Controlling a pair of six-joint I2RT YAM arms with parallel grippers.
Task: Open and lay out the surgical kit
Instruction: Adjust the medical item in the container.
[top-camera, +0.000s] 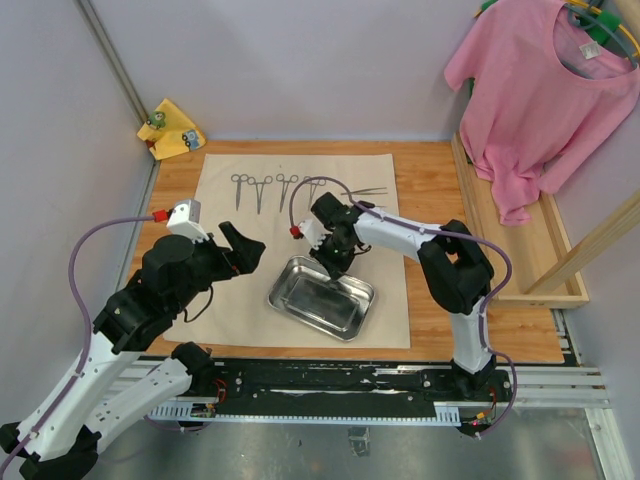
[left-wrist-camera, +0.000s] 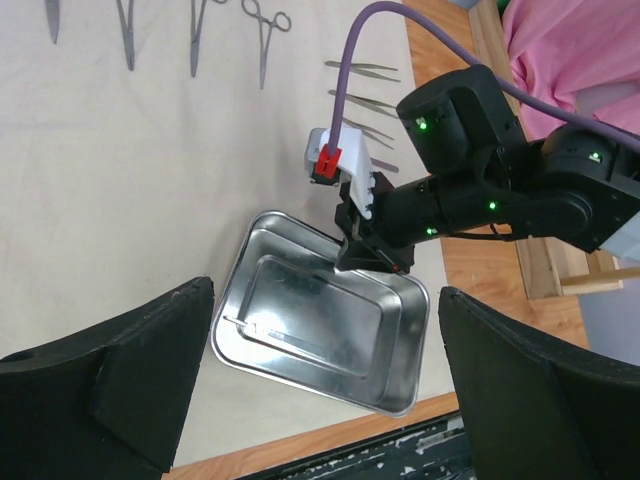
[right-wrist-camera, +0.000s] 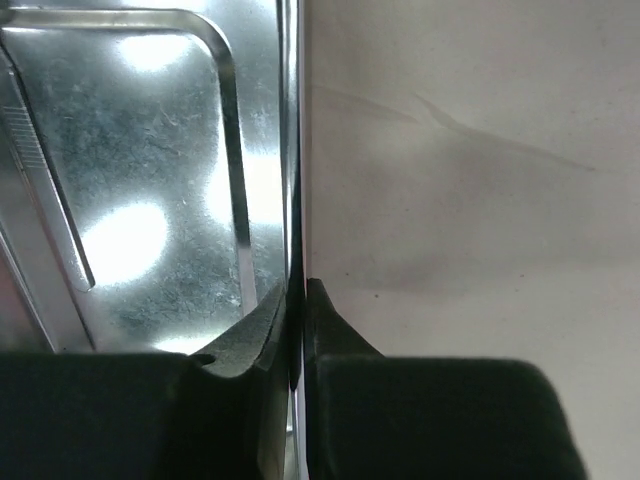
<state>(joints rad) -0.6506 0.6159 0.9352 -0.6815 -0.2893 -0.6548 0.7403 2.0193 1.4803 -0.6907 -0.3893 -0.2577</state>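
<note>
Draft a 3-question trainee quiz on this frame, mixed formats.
1. At the steel tray, the right claw is: A) open, hovering above it B) shut on its rim C) pressing flat on its floor
2. How many ring-handled forceps lie in a row on the cloth wrap?
3. True or false: the tray holds nothing.

Key: 1 B. 2 four. 3 false, one slim scalpel handle lies inside it.

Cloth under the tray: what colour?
Plain beige cloth, no pattern, lying under the tray. Best in the top external view.
</note>
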